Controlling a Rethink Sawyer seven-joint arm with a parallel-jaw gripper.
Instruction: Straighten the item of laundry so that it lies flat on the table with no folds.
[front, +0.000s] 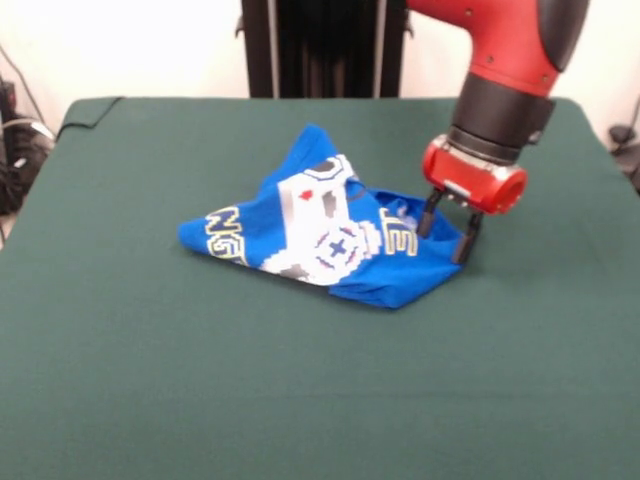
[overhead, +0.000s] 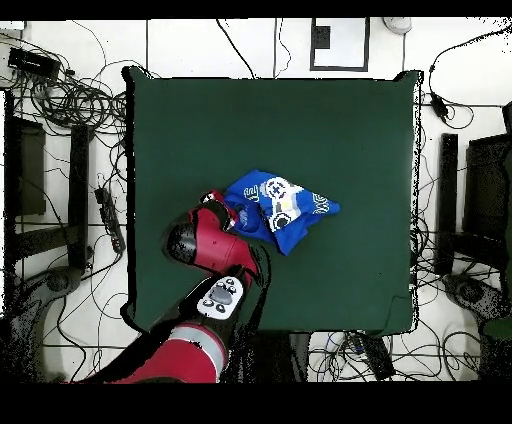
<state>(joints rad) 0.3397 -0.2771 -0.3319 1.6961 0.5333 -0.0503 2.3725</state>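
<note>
The blue T-shirt (front: 320, 225) lies crumpled in the middle of the green table (front: 150, 380), folded over itself, with its white-grey emblem and parts of the yellow-outlined lettering showing. My gripper (front: 445, 246) is down at the shirt's right edge in the front view. Its two black fingers (front: 430, 213) stand apart, straddling the cloth's edge with their tips just above table level. In the overhead view the shirt (overhead: 280, 208) lies just right of the red wrist, and the arm hides most of the gripper (overhead: 220, 204).
The table (overhead: 350, 130) is far wider than the shirt on every side. The black pedestal (front: 325, 45) stands at the far edge. Cables and dark equipment (overhead: 60, 190) lie on the floor around the table.
</note>
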